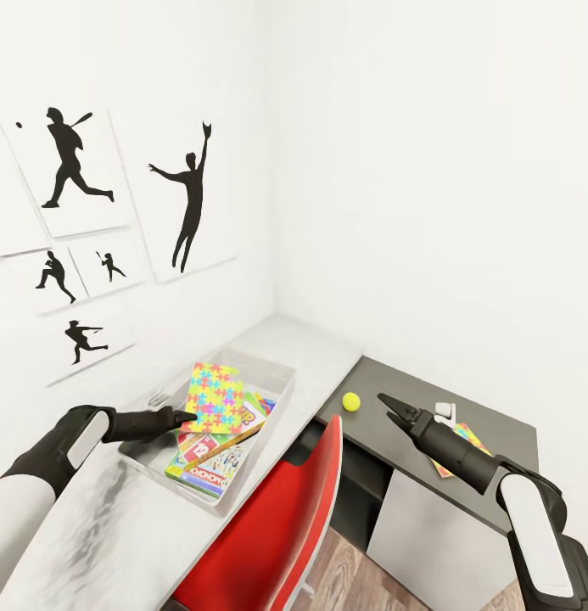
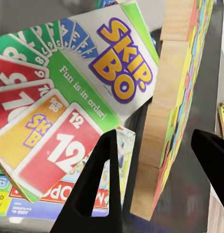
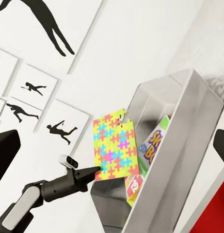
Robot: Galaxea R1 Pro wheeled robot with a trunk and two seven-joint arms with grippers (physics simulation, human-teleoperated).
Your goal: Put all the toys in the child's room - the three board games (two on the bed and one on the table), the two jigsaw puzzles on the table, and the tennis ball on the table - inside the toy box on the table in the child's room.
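Note:
A jigsaw puzzle [image 1: 214,397] stands tilted on edge over the light grey toy box [image 1: 148,462] on the pale table [image 1: 81,535]. My left gripper [image 1: 190,417] is at its lower edge, and the left wrist view shows the puzzle [image 2: 163,121] between the spread fingers [image 2: 92,194] with gaps on both sides. Board games lie in the box: a Skip-Bo box [image 2: 68,87] and a Monopoly box [image 1: 210,472]. The tennis ball [image 1: 351,401] sits on the dark side unit. A second jigsaw puzzle [image 1: 468,437] lies partly under my right arm. My right gripper [image 1: 390,407] hovers open, holding nothing.
A red chair [image 1: 281,518] stands between the table and the dark grey side unit [image 1: 497,424]. The small white object [image 1: 445,410] over that unit is the camera on my right gripper. White walls with black silhouette pictures [image 1: 187,204] close the corner behind the table. The right wrist view shows the toy box [image 3: 189,145] side on.

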